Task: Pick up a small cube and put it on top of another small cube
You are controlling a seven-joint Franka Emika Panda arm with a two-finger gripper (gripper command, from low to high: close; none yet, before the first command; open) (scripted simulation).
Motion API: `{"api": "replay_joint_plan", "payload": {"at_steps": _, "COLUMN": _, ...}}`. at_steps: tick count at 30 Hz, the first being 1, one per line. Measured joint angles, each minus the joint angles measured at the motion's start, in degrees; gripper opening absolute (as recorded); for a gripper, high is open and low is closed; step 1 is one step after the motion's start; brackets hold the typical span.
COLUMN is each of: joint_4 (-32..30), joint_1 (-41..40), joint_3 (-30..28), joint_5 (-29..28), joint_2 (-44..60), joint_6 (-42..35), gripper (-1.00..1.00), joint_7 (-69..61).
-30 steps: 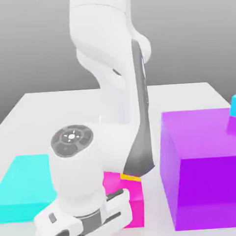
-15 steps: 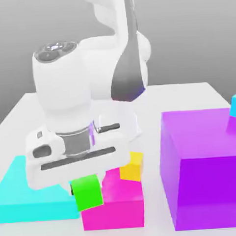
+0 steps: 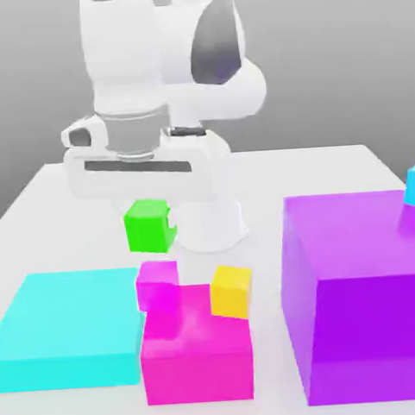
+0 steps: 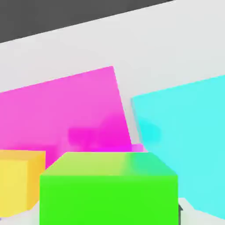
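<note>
Pincer (image 3: 150,221) was clamped on the small green cube (image 3: 148,232), up in the air. Going left to right in the exterior view: flat cyan block (image 3: 71,327), small magenta cube (image 3: 157,287) below the green one, wide pink block (image 3: 199,363), yellow cube (image 3: 230,292), then that big purple block (image 3: 365,322).

A green cube (image 4: 109,200) sits closest to the camera, between the fingertips (image 4: 186,211) of the gripper (image 4: 109,208), hiding most of a small magenta cube (image 4: 118,149). Beyond are a large pink block (image 4: 61,110) and, beside it with a narrow gap, a cyan slab (image 4: 189,123). A yellow cube (image 4: 19,182) is near the green one. The pale worktop (image 4: 132,48) ends in a straight edge against dark grey.
</note>
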Motion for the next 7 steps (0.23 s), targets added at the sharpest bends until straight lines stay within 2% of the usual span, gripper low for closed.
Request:
{"api": "replay_joint_plan", "payload": {"at_steps": 3, "joint_4": -2.22, "joint_1": -0.28, "joint_3": 0.03, "joint_5": -0.04, "joint_2": 4.60, "joint_6": 6.82, "gripper": -1.00, "joint_7": 0.26}}
{"api": "replay_joint_plan", "payload": {"at_steps": 4, "joint_4": -2.82, "joint_1": -0.31, "joint_3": 0.01, "joint_5": -0.04, "joint_2": 6.06, "joint_6": 8.88, "gripper": 1.00, "joint_7": 0.25}}
{"api": "replay_joint_plan", "payload": {"at_steps": 7, "joint_4": -2.82, "joint_1": -0.31, "joint_3": 0.01, "joint_5": -0.04, "joint_2": 6.06, "joint_6": 8.88, "gripper": 1.00, "joint_7": 0.25}}
